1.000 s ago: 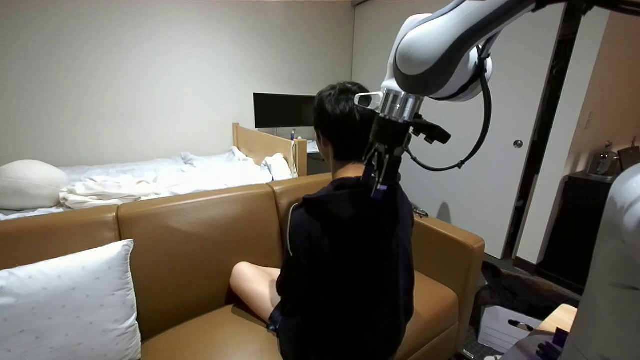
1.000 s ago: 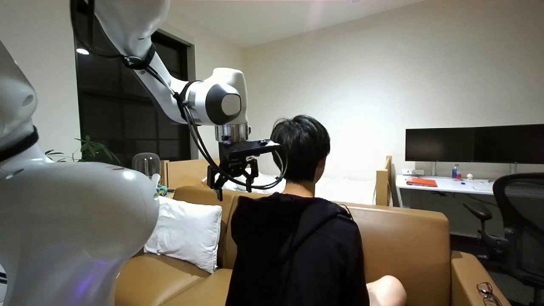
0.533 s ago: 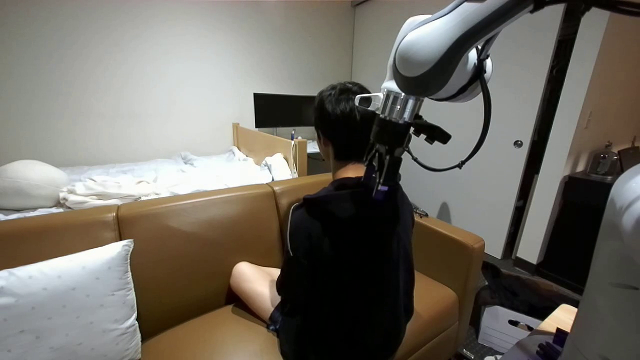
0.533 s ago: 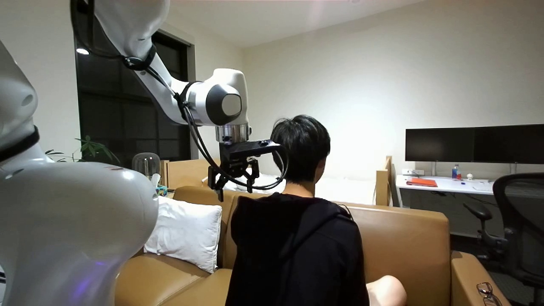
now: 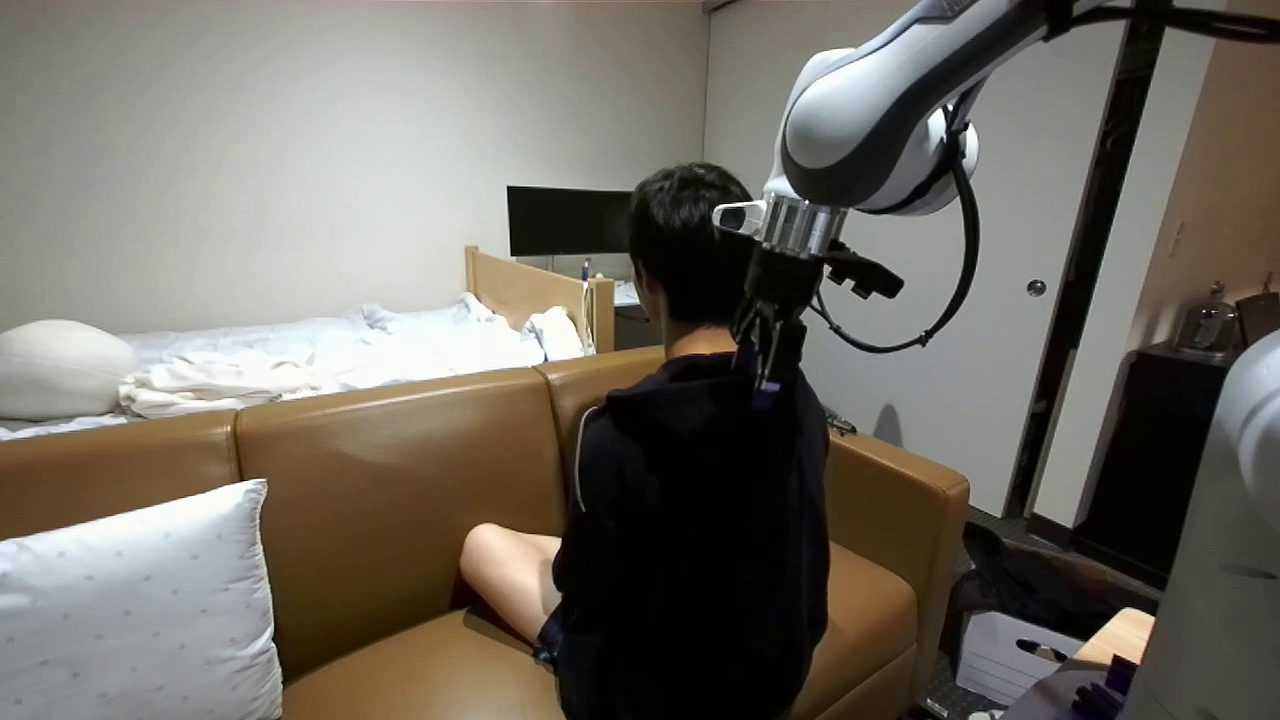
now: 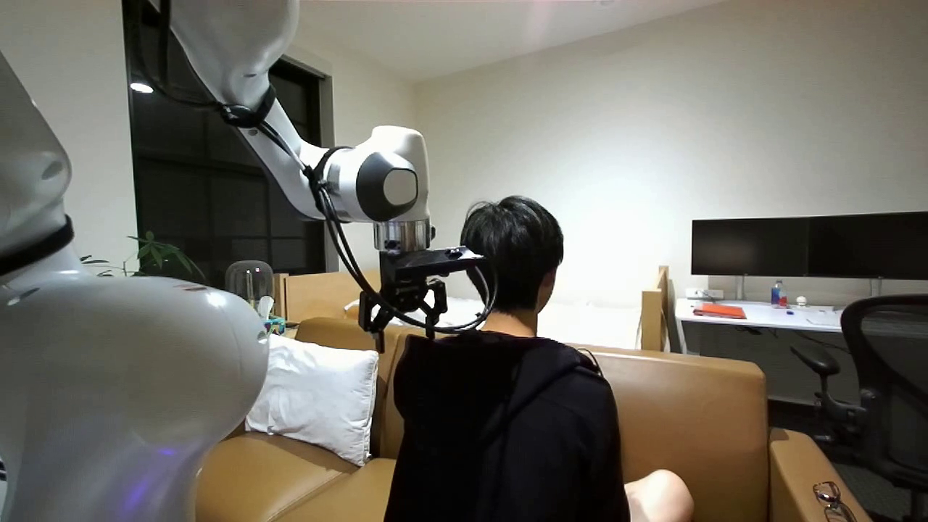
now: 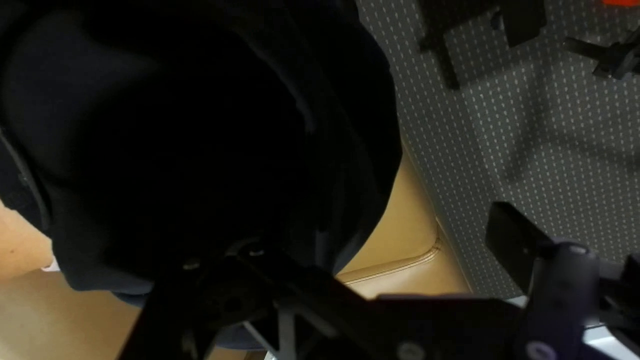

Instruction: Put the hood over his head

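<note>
A person in a black hoodie sits with their back to me in both exterior views. Their head (image 5: 680,250) (image 6: 513,250) has short dark hair and is uncovered. The black hood (image 5: 670,400) (image 6: 464,377) lies down behind the neck and over the shoulders. My gripper (image 6: 404,342) (image 5: 757,376) points down beside the head, at the hood's edge over one shoulder. Its fingers stand wide apart with nothing between them. In the wrist view the gripper (image 7: 372,237) is open beside the dark fabric (image 7: 320,165); I cannot tell whether a finger touches it.
The person sits on a brown leather couch (image 5: 400,460) (image 6: 696,406). A white pillow (image 5: 140,610) (image 6: 319,399) leans on its backrest. Glasses (image 6: 828,496) lie on an armrest. A bed with white bedding (image 5: 350,350) stands behind the couch, and a desk chair (image 6: 888,377) stands beyond.
The arm and gripper have moved slightly down toward the hood. The person has not visibly moved. The gripper stays open.
</note>
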